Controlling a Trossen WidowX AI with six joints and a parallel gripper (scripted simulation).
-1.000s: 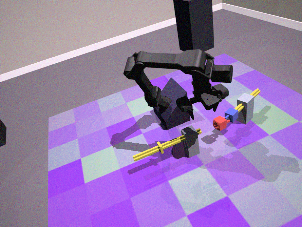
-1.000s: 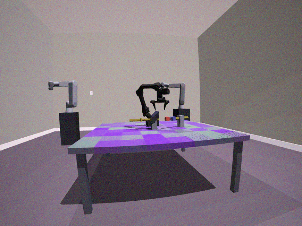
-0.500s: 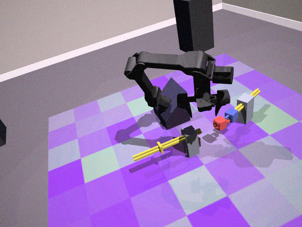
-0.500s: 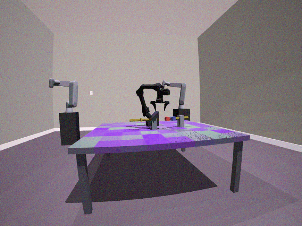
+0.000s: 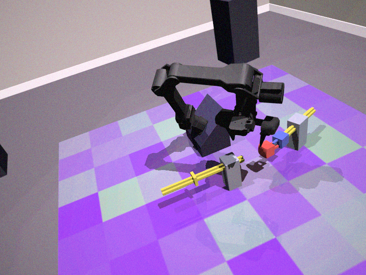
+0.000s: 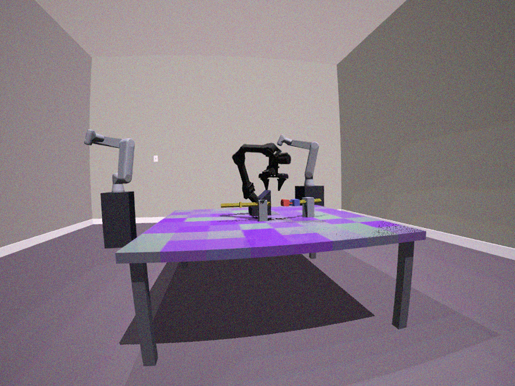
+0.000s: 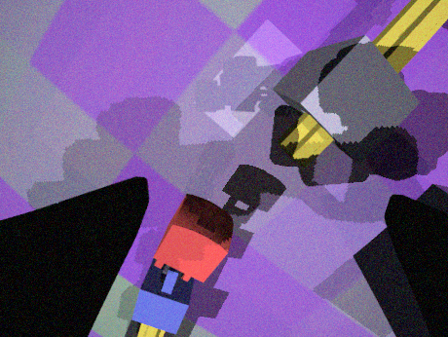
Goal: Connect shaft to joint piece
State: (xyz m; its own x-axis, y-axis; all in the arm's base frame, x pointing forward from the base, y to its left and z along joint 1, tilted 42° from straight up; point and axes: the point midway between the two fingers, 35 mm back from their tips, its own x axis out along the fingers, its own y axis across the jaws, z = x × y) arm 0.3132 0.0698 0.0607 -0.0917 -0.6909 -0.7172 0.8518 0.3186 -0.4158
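The red joint piece (image 5: 268, 149) (image 6: 284, 202) (image 7: 190, 253) hangs on the blue hinge part (image 5: 280, 139) (image 6: 296, 202) (image 7: 161, 309). That part ends the yellow fixed shaft (image 5: 309, 112) (image 6: 317, 200) in the light grey block (image 5: 298, 133) (image 6: 308, 207). The red piece's outer end is in shadow; its opening is hard to see. The second yellow shaft (image 5: 180, 185) (image 6: 231, 205) (image 7: 414, 34) runs through the darker grey block (image 5: 233, 174) (image 6: 262, 210) (image 7: 370, 97), its short end apart from the red piece. My gripper (image 5: 247, 142) (image 6: 273, 189) (image 7: 271, 199) is open and empty, above the red piece, which shows nearer the left finger.
A yellow crossbar (image 5: 193, 178) sits on the second shaft. A dark wedge-shaped block (image 5: 207, 127) stands behind the darker grey block, by my arm's base. A dark pillar (image 5: 236, 32) stands beyond the table. Two grey arms (image 6: 125, 158) (image 6: 312, 158) stand on pedestals behind the table.
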